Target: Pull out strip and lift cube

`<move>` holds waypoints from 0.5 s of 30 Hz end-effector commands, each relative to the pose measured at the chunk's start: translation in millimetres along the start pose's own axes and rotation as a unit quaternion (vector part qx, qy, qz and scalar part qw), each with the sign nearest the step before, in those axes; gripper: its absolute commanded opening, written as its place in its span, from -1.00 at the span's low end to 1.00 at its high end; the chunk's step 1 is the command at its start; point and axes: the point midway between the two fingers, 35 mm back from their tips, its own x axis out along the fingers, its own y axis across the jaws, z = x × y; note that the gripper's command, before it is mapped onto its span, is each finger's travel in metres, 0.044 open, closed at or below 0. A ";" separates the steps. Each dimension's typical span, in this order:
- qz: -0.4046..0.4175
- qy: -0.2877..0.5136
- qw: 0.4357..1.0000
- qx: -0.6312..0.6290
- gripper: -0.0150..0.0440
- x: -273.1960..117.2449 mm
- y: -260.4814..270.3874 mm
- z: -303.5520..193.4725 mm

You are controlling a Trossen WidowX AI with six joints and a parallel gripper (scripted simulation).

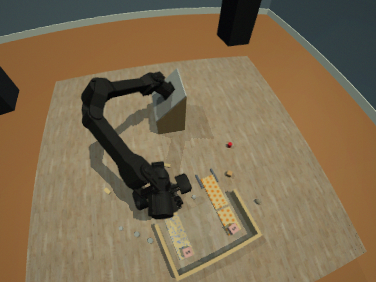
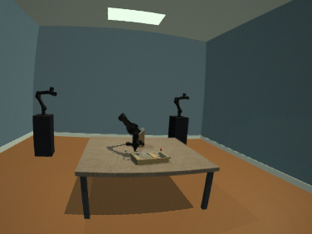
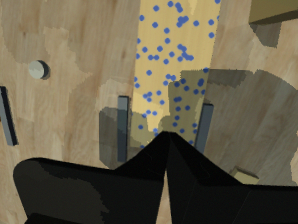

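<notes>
Wrist view: my gripper [image 3: 165,137] is fully closed with nothing visibly between its fingers, its tips over the near end of the blue-dotted strip [image 3: 174,43]. Labelled cube [image 1: 188,251] sits at the strip's far end.

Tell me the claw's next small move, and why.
Probably press the shut claw down on the blue-dotted strip and drag it back out of the tray. The claw's tips sit over that strip's near end. It looks unbroken where visible, while the orange-dotted strip shows a gap.
</notes>
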 end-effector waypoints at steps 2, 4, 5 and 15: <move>0.001 0.004 1.000 -0.006 -0.49 11.0 2.8 -2.3; 0.001 0.004 1.000 -0.006 -0.49 14.2 2.6 -2.5; 0.001 0.004 1.000 -0.006 -0.49 15.9 2.4 -2.6; 0.000 0.005 1.000 -0.006 -0.49 32.1 0.8 -4.5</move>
